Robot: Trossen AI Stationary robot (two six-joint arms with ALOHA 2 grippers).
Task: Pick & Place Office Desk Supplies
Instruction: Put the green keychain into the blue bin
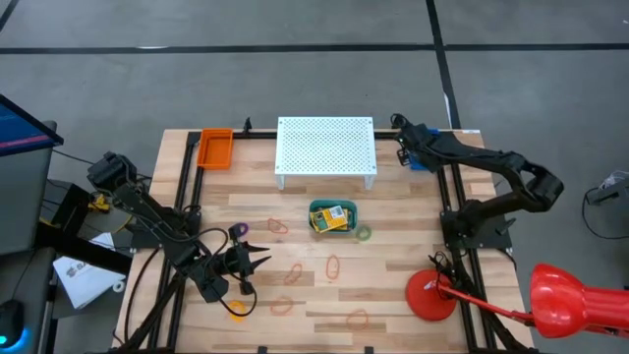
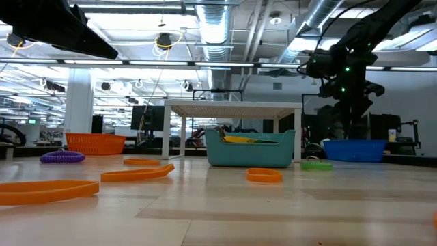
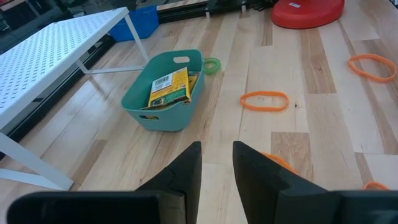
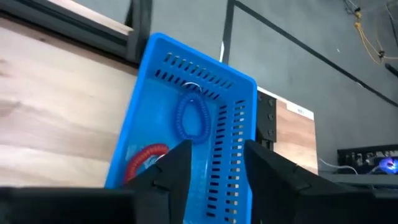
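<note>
The right hand (image 1: 405,147) is held over the blue basket (image 4: 186,143) at the far right corner of the worktop (image 1: 393,285), beside the white perforated stand (image 1: 325,147); its fingers (image 4: 171,165) are seen parted with nothing between them. Inside the blue basket a blue rubber-band loop (image 4: 193,118) and a red loop (image 4: 146,155) are seen lying on the floor of the basket. The left hand (image 1: 257,261) is positioned well above the near left part of the worktop; its fingers (image 3: 186,174) are seen with a narrow gap and nothing gripped between them. The teal bin (image 1: 334,218) stands near the middle of the worktop, in front of the stand, and a yellow-and-green crayon box (image 3: 169,90) lies in it. A green loop (image 1: 364,233) lies just beside the bin on its right. Orange loops (image 1: 332,265) are scattered over the front half of the worktop, apart from one another. A purple loop (image 1: 238,230) lies near the left hand. An orange tray (image 1: 215,147) sits at the far left corner. A red round disc (image 1: 432,295) rests at the near right.
</note>
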